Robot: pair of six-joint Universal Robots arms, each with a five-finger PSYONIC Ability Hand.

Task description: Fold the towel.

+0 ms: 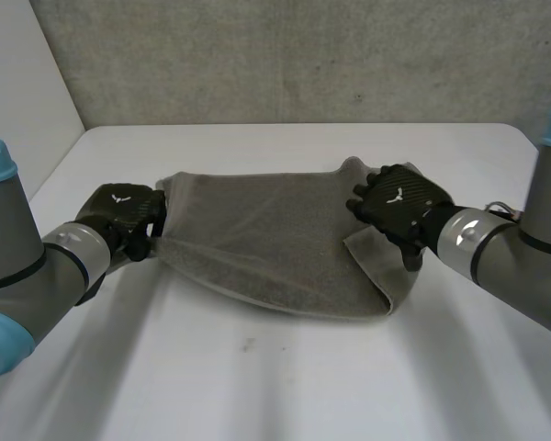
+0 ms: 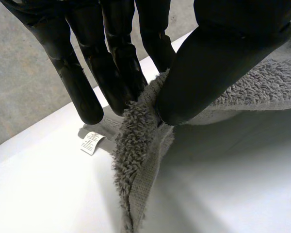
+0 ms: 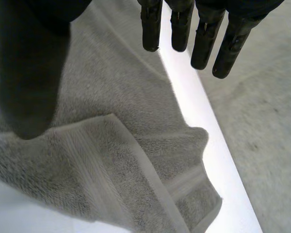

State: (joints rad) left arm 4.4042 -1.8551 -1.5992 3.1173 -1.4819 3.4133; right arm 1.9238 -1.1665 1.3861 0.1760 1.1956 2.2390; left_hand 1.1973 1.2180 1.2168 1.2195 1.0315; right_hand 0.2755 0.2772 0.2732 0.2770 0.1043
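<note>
A rough grey wall (image 1: 303, 55) is seen behind a smooth white table (image 1: 257, 386), with a plain white panel (image 1: 18, 83) at the far left. A grey towel (image 1: 257, 230) is spread across the middle of the table, its long axis running left to right. Its pile is thick and looped, with a flat woven band along the hem. The right end is folded back over itself. The left end is clamped by the left hand (image 1: 121, 213), pinched between thumb and fingers. The right hand (image 1: 399, 202) is held over the right end, its fingers straight and apart from the thumb, with nothing gripped. A small white label (image 2: 91, 142) is seen at the towel's left corner.
</note>
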